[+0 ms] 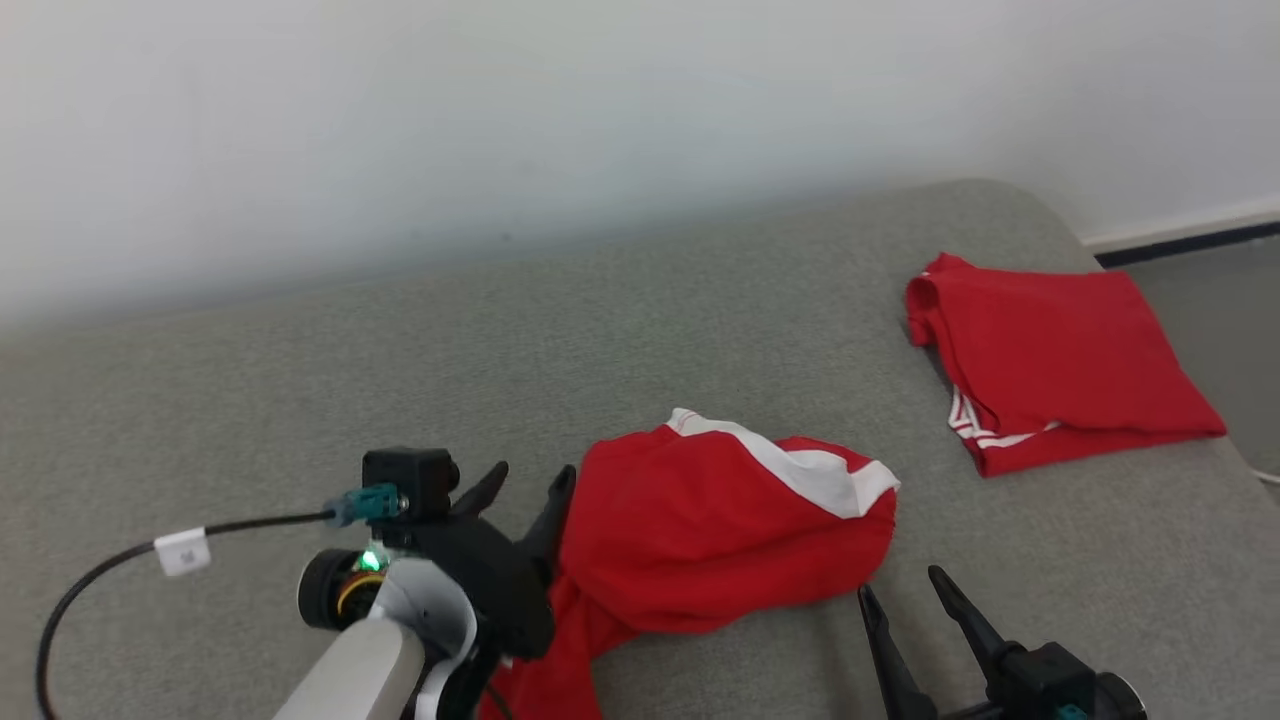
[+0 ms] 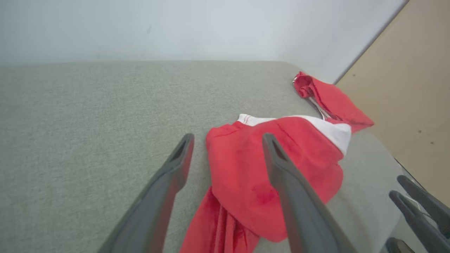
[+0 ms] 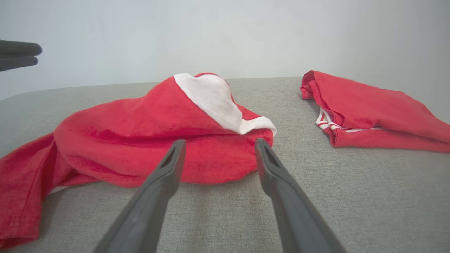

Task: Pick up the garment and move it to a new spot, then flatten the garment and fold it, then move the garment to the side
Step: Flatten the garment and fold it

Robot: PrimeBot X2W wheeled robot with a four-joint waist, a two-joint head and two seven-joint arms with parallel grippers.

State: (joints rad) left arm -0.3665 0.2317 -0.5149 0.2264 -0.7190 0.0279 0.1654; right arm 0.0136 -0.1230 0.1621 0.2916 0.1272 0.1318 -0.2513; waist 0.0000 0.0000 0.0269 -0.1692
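The left gripper [image 1: 534, 470] gapes empty at the crumpled red garment's [image 1: 700, 530] left edge — the right gripper [image 1: 900, 582], also open, near its right end.

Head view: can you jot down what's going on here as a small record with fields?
surface: grey, padded
crumpled garment: red with a white band, bunched up near the front
folded garment: red, lying at the far right
left gripper: open, at the crumpled garment's left edge, holding nothing
right gripper: open, just short of the crumpled garment, holding nothing
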